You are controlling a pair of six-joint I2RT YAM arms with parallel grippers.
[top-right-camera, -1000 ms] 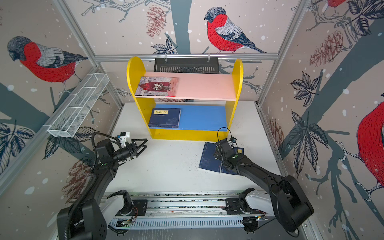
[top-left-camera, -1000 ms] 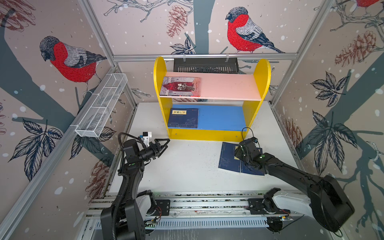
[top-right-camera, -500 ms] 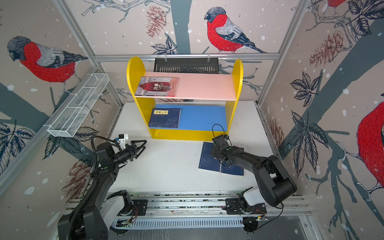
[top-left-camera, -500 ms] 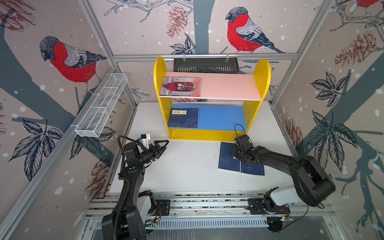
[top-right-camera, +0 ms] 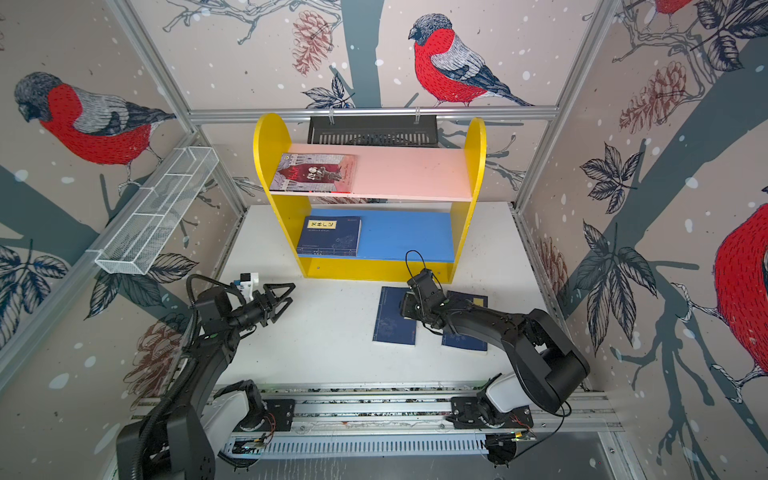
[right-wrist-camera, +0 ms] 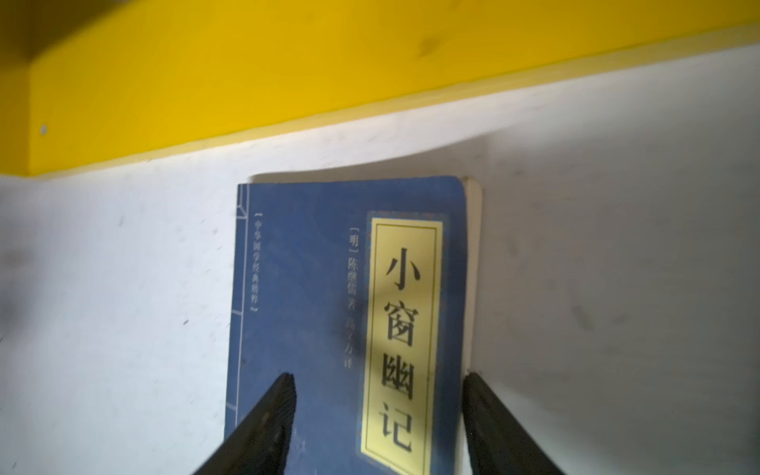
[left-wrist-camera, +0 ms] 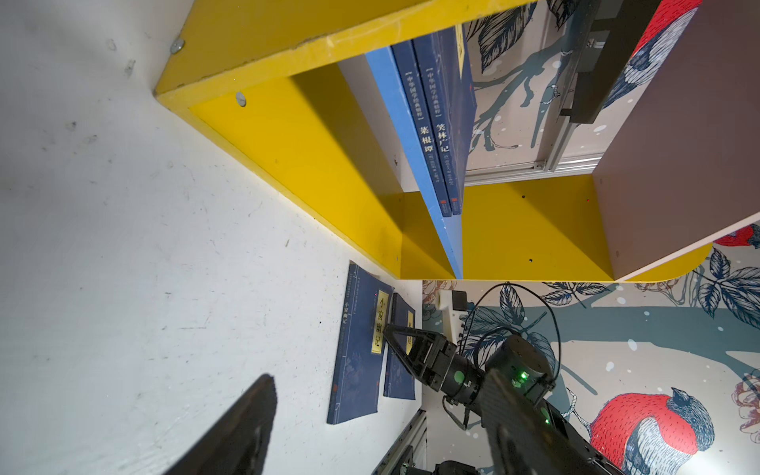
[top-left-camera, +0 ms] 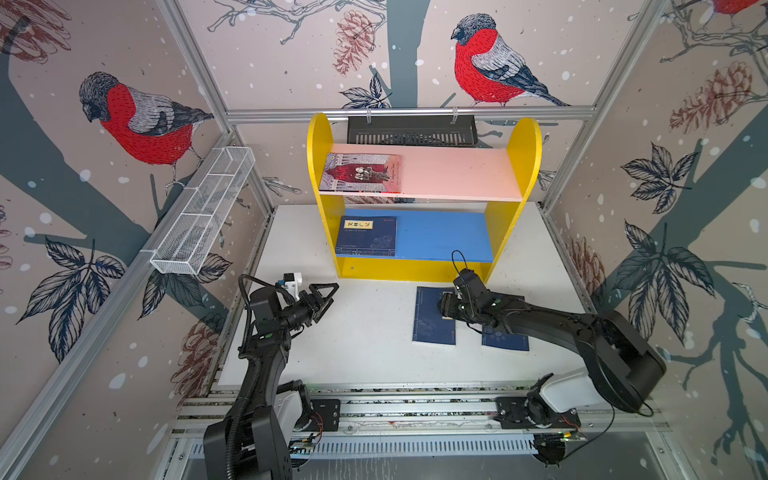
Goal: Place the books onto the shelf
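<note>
Books tallied first: grey-and-red illustrated paperback (top-left-camera: 360, 173) flat on the pink upper board (top-left-camera: 457, 174) of the shelf (top-left-camera: 320, 137), navy stack (top-left-camera: 366, 235) flat on the blue lower board (top-left-camera: 440, 237), and two more lying side by side on the white table (top-left-camera: 365, 345) just in front of the shelf, namely the left navy book (top-left-camera: 432, 328) and the right navy book (top-left-camera: 505, 340). Since a second ago, pushes the left one leftward by its page edge with the right gripper (top-left-camera: 444, 305), opening a gap between those two; leaves the left gripper (top-left-camera: 322, 296) hovering spread and empty above bare table, well apart. Reads as the approach to a pick, with two books yet to shelve. From the right wrist, shows what neither top view can: yellow title label (right-wrist-camera: 405, 329) reading 小窗幽记, jaws parted and gripping nothing, one fingertip (right-wrist-camera: 279, 407) over the cover, its mate just off the page edge. From the left wrist, reveals two spines (left-wrist-camera: 442, 140) stacked on the blue board where both top views give a single cover, so three shelved in all.
</note>
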